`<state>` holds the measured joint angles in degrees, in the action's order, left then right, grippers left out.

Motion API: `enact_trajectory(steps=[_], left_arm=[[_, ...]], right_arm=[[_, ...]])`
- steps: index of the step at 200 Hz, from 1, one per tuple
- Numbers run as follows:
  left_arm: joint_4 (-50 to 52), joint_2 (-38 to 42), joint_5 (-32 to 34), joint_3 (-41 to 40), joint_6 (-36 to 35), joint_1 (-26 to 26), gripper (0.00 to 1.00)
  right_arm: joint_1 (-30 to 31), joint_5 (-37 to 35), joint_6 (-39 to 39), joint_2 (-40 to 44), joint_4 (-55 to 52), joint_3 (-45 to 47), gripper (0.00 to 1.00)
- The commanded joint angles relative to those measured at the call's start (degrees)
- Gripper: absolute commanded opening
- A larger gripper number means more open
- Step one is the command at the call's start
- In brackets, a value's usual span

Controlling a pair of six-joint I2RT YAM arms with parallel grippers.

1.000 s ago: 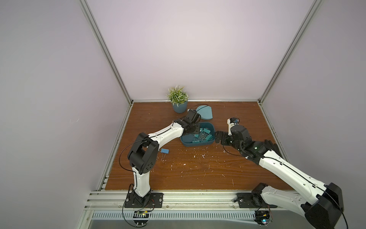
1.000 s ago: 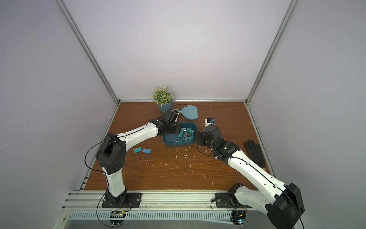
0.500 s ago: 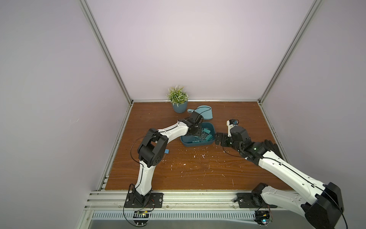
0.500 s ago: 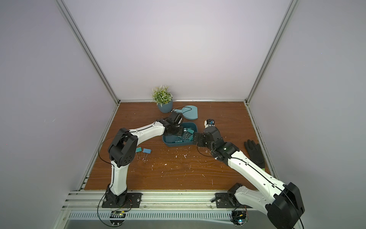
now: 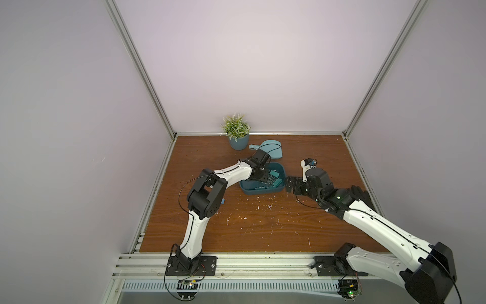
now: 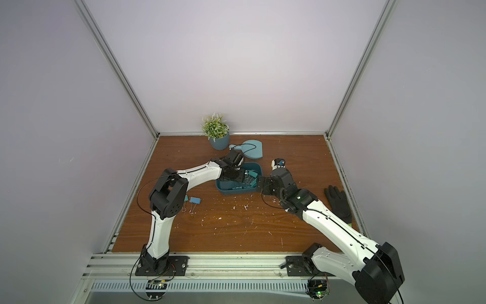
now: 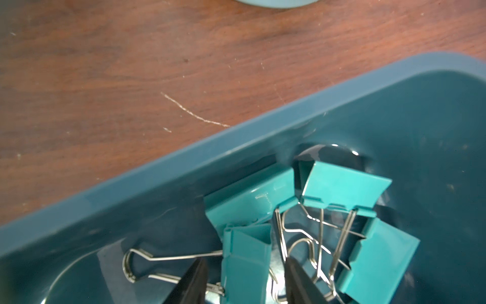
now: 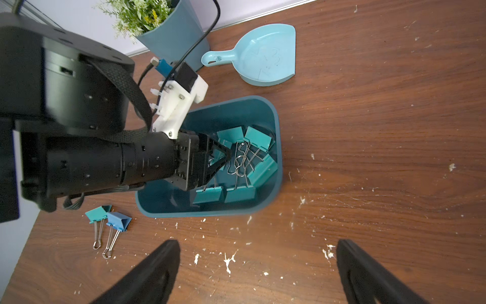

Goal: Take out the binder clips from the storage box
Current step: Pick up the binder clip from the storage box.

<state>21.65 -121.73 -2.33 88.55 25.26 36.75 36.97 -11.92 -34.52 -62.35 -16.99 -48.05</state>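
**Table** [image 5: 263,223]: brown wood, flecked with white scraps, filling the lower middle of both top views.

**Left arm** [image 5: 205,194]: runs from the lower left up to frame centre. **Right arm** [image 5: 381,226]: runs from the lower right to the same area.

**Box** [image 5: 263,191]: stands upright and lidless on the table at the centre of both top views.

**Dustpan** [image 5: 271,152]: lies just above the box, apart from it.

**Pot** [image 5: 238,143]: holds a plant and sits upper left of the dustpan.

**Glove** [image 6: 339,202]: black, at the table's right edge in a top view, well apart from the box.

**Left gripper** [image 7: 245,260]: down inside the box with its jaws partly open. They straddle the straddled clip [image 7: 247,247]. The left wrist view shows a narrow gap on each side, so nothing is gripped.

**Right gripper** [image 8: 257,244]: jaws spread wide and empty, above the table just beside the box's right end in the top views.

**Clips** [image 8: 247,163]: a teal tangle inside the box with the wire handles interlocked.

**Blue clip** [image 6: 195,200] and **teal clip** [image 6: 186,198]: lie side by side on the table, lower left of the box in a top view. The teal one is partly hidden by the left arm.
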Motion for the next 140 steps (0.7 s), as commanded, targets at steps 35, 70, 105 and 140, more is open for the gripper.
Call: enact_trajectory(steps=[35,70,105,140], left_arm=[[3.14,-3.84,2.23,2.86,-1.19,1.12,0.51],[3.22,-4.65,2.84,2.98,-0.91,1.39,0.49],[3.4,-3.77,4.97,2.6,-0.64,1.39,0.36],[3.46,-0.8,6.62,2.15,0.06,1.39,0.28]], right_arm=[[-0.39,-1.17,-0.28,0.62,0.51,-0.55,0.99],[-0.58,-1.18,-0.19,0.82,0.47,-0.22,0.99],[-0.68,-0.98,-0.19,0.84,0.61,-0.21,0.99],[-0.73,-0.57,-0.02,0.61,1.09,-0.37,0.99]])
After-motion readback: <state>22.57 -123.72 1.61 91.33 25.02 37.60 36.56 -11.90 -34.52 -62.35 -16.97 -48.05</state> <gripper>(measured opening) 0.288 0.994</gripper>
